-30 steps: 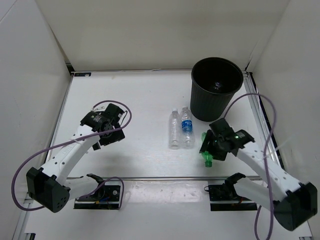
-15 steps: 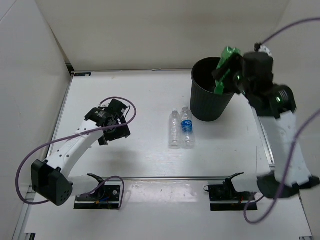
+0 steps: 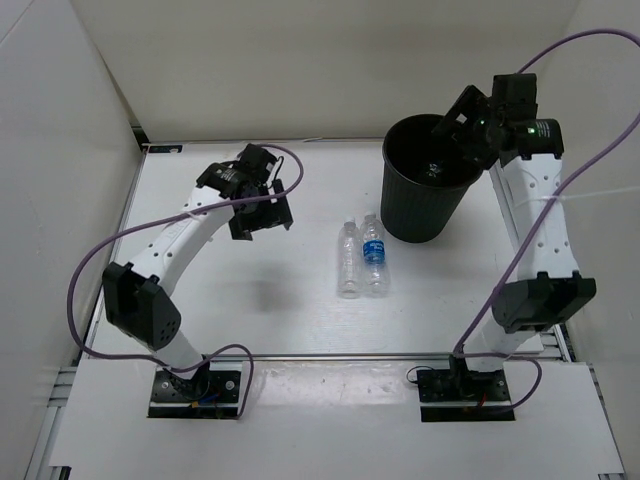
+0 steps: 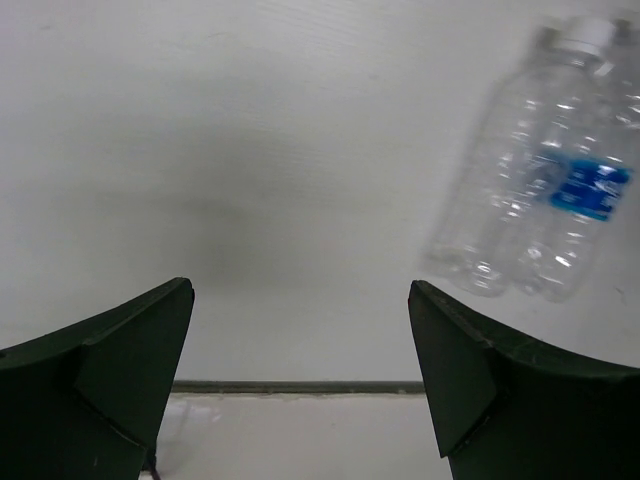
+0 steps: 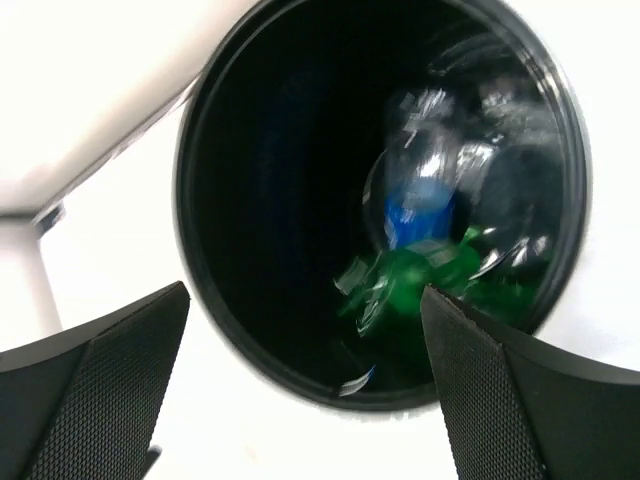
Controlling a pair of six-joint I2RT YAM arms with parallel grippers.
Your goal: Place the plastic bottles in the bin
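The bin (image 3: 398, 205) stood upright on the table (image 3: 300, 320). Over the bin's mouth hung the right gripper (image 5: 305, 298), jaws spread, nothing between them. Inside the bin, both blurred: the green bottle (image 5: 415, 285) and one blue-labelled bottle (image 5: 418, 205), touching. Outside, near the bin's left side, the plain clear bottle (image 3: 348, 260) and the second blue-labelled bottle (image 3: 374, 252) lay side by side, the labelled one nearer the bin. Farther left of the bin than that pair hovered the left gripper (image 4: 300, 288), jaws spread, empty.
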